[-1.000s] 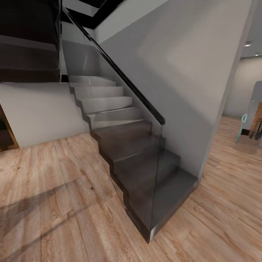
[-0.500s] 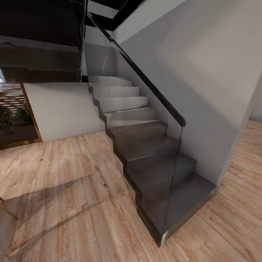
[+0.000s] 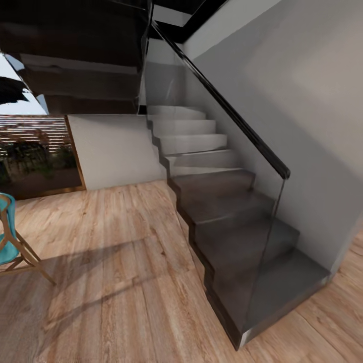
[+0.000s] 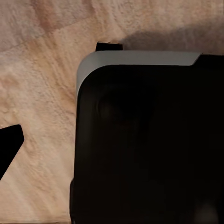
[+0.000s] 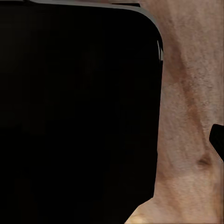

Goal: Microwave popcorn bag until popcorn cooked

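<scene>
The popcorn bag, the microwave and the countertop are out of view. The head view looks down a hallway at a dark grey staircase [image 3: 237, 222] on a pale wood floor [image 3: 126, 282]. In the left wrist view, one dark fingertip [image 4: 8, 147] pokes in beside a black, grey-rimmed part of the robot [image 4: 149, 140] above the floor. The right wrist view has a dark fingertip [image 5: 218, 140] beside a similar black body [image 5: 79, 107]. Nothing is seen in either gripper.
A glass balustrade [image 3: 227, 166] with a black handrail [image 3: 227, 108] lines the stairs, and a grey wall [image 3: 302, 101] rises behind them. A teal chair with wooden legs [image 3: 10, 237] stands at the left edge. Behind it is a large window [image 3: 35, 156].
The camera has turned left, so the staircase sits further right in the picture. The window and the teal chair have come into view at the left.
</scene>
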Controlling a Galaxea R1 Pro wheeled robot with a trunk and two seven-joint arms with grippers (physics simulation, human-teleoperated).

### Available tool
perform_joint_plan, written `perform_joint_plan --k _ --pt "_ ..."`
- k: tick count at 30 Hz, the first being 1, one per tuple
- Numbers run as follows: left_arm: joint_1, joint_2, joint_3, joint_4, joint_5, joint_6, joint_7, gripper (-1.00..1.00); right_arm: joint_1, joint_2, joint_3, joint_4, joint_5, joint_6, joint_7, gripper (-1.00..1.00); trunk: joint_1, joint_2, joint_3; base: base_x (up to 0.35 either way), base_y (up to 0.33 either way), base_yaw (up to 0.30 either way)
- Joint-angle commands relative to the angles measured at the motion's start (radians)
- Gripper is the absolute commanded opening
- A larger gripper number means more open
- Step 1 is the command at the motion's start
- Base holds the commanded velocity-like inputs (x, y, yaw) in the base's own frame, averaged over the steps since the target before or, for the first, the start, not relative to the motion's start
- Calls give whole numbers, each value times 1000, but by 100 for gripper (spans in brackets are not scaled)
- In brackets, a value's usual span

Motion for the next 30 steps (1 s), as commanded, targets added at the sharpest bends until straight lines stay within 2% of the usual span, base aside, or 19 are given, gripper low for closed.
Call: perform_joint_plan --k 1,19,23,26,30 --pt "0 0 -1 2 9 -2 0 100 0 0 -1 0 -1 -3 0 100 0 0 -1 0 0 279" --pt "0 0 0 1 9 -2 0 100 0 -1 5 2 -2 0 -1 100 0 0 -1 0 0 281" --pt "0 -1 3 -7 14 -2 0 100 0 -1 7 2 22 0 -1 100 0 0 -1 0 0 281" --pt "0 -14 6 -13 17 -2 -1 100 0 0 5 1 45 -4 -2 100 0 0 -1 0 0 281" --pt "0 -24 13 -7 21 -2 -5 100 0 -1 1 2 50 -20 -2 100 0 0 -1 0 0 281"
